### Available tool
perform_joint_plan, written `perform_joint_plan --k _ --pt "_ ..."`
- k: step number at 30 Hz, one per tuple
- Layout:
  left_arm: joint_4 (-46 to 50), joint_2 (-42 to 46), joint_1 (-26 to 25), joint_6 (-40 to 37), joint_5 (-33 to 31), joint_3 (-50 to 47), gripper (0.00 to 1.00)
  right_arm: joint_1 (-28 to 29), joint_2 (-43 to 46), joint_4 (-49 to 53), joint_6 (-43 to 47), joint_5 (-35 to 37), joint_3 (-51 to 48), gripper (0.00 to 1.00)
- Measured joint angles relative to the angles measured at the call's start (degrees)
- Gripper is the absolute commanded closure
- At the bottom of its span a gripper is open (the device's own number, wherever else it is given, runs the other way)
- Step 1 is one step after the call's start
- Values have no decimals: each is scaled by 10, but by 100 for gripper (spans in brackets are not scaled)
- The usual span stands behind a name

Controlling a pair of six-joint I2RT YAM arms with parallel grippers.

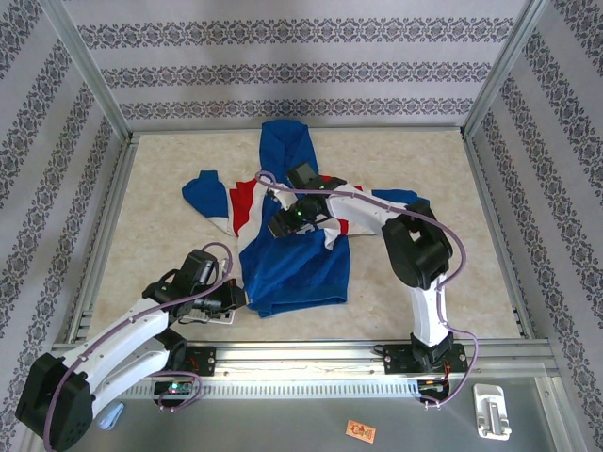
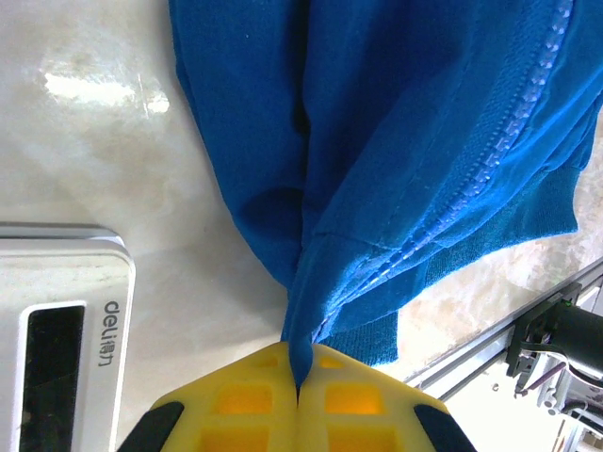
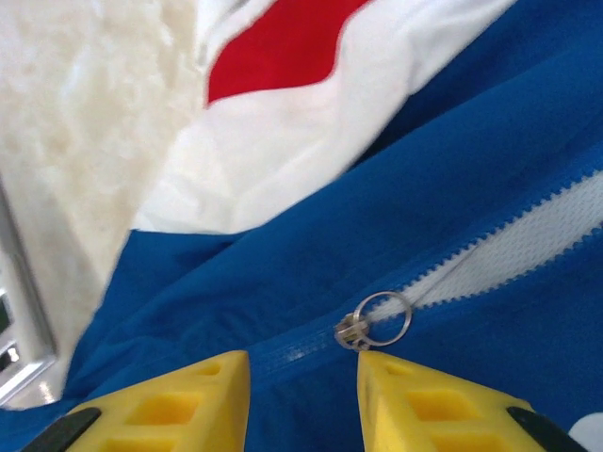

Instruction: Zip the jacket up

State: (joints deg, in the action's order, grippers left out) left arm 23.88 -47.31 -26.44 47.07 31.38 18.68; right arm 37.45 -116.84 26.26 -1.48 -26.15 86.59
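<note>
Just ahead of the right gripper (image 3: 301, 367), ahead of the tip of its right yellow finger, sits the zipper pull (image 3: 353, 331) with its wire ring (image 3: 386, 318). That gripper is part open and holds nothing. The zipper pull lies nearer one finger than the other and touches neither. From it the track runs two ways in the wrist view: closed teeth go back toward the left, and the open split, with white lining (image 3: 528, 235) showing, slants away ahead and to the right. So the long axis crosses the gripper's opening at a slant, not straight along it.

The left gripper (image 2: 300, 381) is clamped tight on the jacket (image 2: 377, 141) at its hem. Fabric rises in a fold out of the closed fingers, and the closed zipper (image 2: 490, 169) runs away ahead and to the right. From above, the jacket lies on the table (image 1: 151, 207) with its hood (image 1: 287, 141) away from the arms. The left gripper is at its near left corner and the right gripper is over its chest.

The right arm is far nearer the zipper pull. In my judgement it should ease forward, close on the ring, then draw along the split toward the hood while the left anchors the hem.
</note>
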Motion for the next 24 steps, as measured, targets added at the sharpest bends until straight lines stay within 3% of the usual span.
perform_joint_plan --k 24 --pt "2 -7 0 -1 -2 1 100 17 -110 80 19 127 111 53"
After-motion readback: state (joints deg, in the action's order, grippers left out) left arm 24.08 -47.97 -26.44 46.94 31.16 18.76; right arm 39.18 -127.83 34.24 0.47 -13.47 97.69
